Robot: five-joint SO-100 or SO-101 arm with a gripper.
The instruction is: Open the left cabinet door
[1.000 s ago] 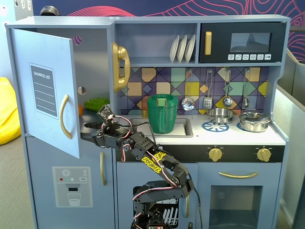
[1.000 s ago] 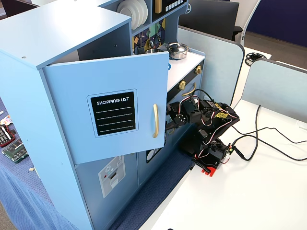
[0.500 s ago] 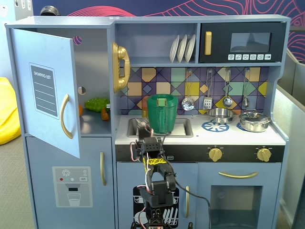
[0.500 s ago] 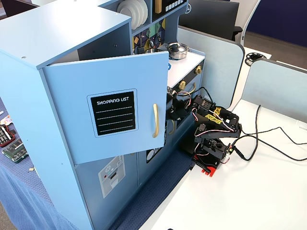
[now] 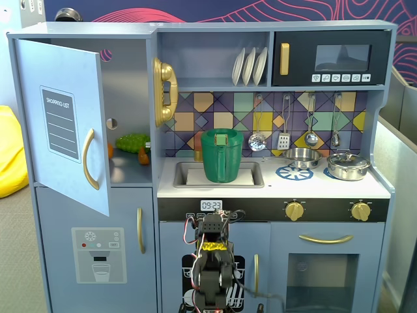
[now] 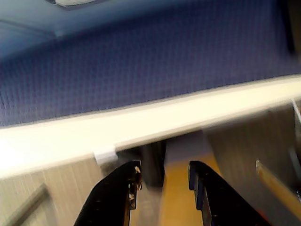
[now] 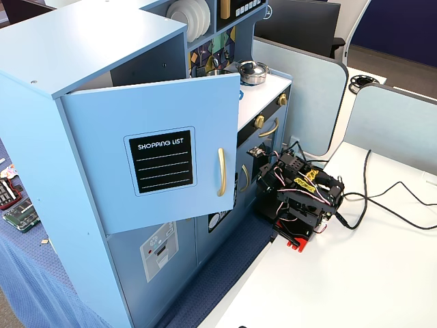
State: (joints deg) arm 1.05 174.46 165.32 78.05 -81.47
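Note:
The left cabinet door (image 5: 62, 124), blue-grey with a black "SHOPPING LIST" panel and a curved gold handle (image 5: 89, 158), stands swung wide open from the toy kitchen. It also shows open in the other fixed view (image 7: 150, 154), handle (image 7: 221, 172) at its free edge. The black arm (image 5: 212, 261) sits folded low in front of the kitchen's lower middle, away from the door; it also shows on the white table (image 7: 300, 198). In the blurred wrist view my gripper (image 6: 164, 167) is open and empty, pointing at a white table edge, blue cloth and floor.
Green toy food (image 5: 132, 143) lies inside the opened compartment. Below is the door with the ice dispenser panel (image 5: 98, 254). A green pitcher (image 5: 221, 155) stands in the sink. Cables (image 7: 382, 205) run across the white table; grey partitions (image 7: 300, 89) stand behind.

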